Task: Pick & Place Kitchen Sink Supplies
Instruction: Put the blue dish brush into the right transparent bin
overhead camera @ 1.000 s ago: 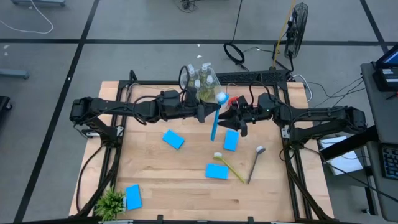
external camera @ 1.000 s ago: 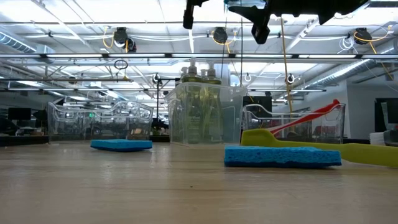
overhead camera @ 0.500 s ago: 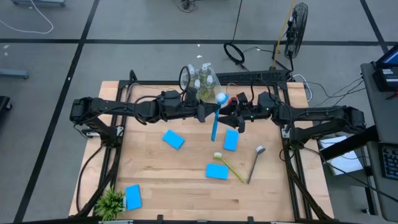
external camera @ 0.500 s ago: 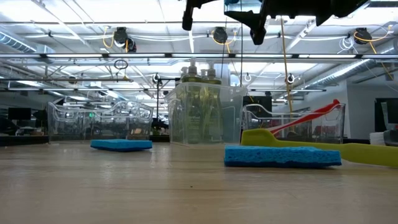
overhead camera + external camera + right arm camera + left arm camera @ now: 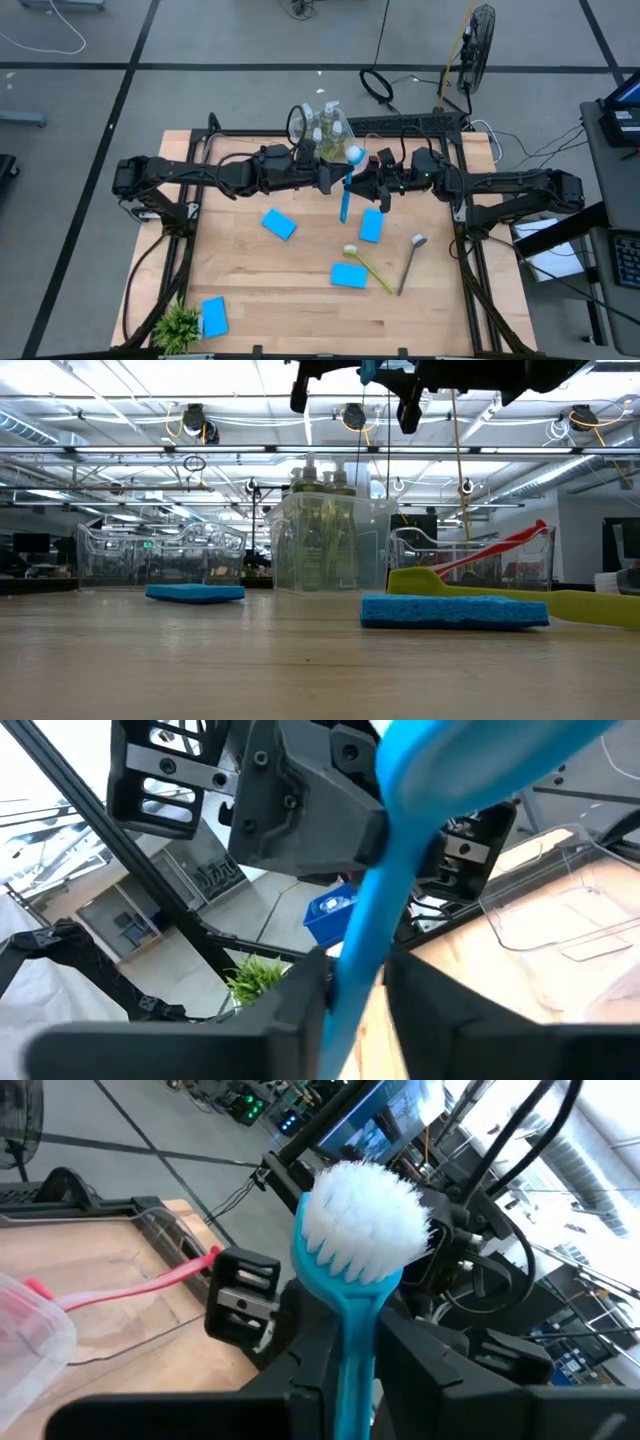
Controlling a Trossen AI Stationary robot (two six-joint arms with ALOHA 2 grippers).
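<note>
A blue brush (image 5: 345, 200) with a white bristle head (image 5: 362, 1220) hangs in the air above the table's far middle, between my two grippers. My left gripper (image 5: 333, 181) comes from the left and is shut on it. From the right, my right gripper (image 5: 365, 186) is shut on it too. Right behind them stands a clear bin (image 5: 322, 128) holding the soap bottles. Blue sponges (image 5: 279, 224) (image 5: 371, 226) (image 5: 348, 275) (image 5: 213, 316) lie flat on the wood. A yellow-green brush (image 5: 368, 268) and a dark grey brush (image 5: 410, 262) lie at the right. My left gripper pinches the blue brush's handle just below the bristle head (image 5: 352, 1342) between its two fingers. The fingers come level from the table's left and lie across the handle. The brush is lifted clear of the table. My right gripper pinches the blue handle (image 5: 350, 975) between its two fingers, close to my left gripper's hold. Its fingers reach in about level from the table's right, across the handle. The handle's free end (image 5: 343, 219) sticks out toward the near edge, clear of the table.
A small green plant (image 5: 177, 328) stands at the near left corner. In the low view a red brush (image 5: 495, 550) lies in a clear bin at the back right, and another clear bin (image 5: 160, 555) stands at the back left. The black frame rails (image 5: 470, 290) line both sides.
My right gripper, partly open beside the blue brush a second ago, has shut on its handle. My left gripper has kept its hold, and the brush has stayed where it was.
</note>
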